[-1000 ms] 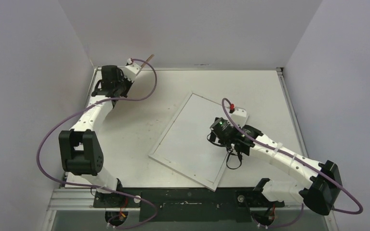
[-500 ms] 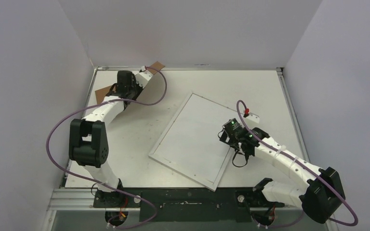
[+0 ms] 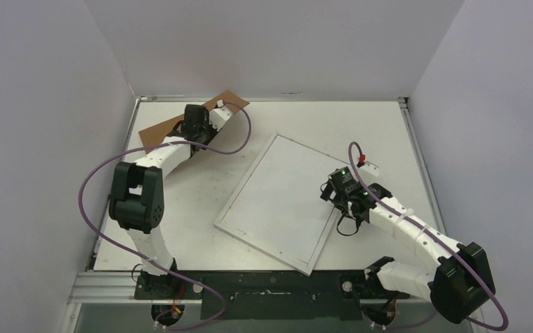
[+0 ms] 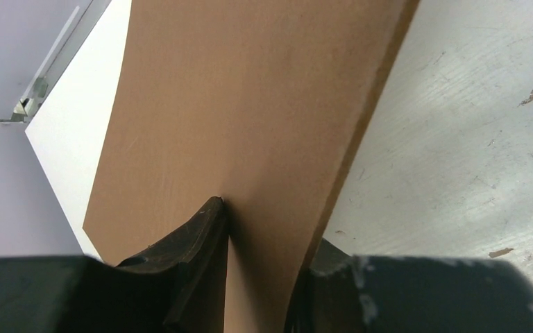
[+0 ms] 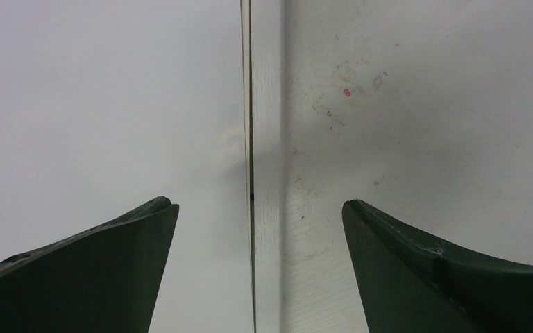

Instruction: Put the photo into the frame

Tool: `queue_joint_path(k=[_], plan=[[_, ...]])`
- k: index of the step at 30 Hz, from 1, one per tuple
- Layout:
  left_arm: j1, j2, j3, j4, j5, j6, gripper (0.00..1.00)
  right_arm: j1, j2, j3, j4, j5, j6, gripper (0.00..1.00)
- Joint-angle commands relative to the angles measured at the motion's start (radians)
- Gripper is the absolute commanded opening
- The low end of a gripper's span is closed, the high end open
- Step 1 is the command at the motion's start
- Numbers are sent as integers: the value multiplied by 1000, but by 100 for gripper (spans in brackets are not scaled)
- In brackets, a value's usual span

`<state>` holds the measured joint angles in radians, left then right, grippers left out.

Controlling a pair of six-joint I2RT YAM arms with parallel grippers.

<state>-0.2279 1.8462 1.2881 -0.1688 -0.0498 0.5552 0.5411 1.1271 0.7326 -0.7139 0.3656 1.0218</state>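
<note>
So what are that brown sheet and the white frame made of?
The brown sheet looks like cardboard or thin fibreboard: matte, even tan, raw-cut edge. The frame seems white-painted wood at the rim, showing faint grain, though plastic is possible; its centre is smooth and pale.

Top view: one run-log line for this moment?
left tool: cardboard board between jaws, grip unclear | right tool: open, straddling frame edge | frame: flat on table

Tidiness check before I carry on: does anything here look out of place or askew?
The white frame lies skewed to the table edges. The brown backing board sits apart in the far-left corner, between the fingers of the left hand, its far corner poking past the table's back edge. No photo shows.
</note>
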Motion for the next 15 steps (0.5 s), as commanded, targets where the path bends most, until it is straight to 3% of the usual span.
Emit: queue_joint_path(k=[1, 4, 15], plan=[[-19, 75, -48, -366, 332, -342, 5, -30, 4, -1, 44, -16, -33, 93], [0, 49, -80, -386, 259, -344, 0, -40, -2, 5, 48, -22, -39, 93], [79, -133, -256, -370, 199, -402, 1, -52, 3, 10, 75, -43, -63, 93]])
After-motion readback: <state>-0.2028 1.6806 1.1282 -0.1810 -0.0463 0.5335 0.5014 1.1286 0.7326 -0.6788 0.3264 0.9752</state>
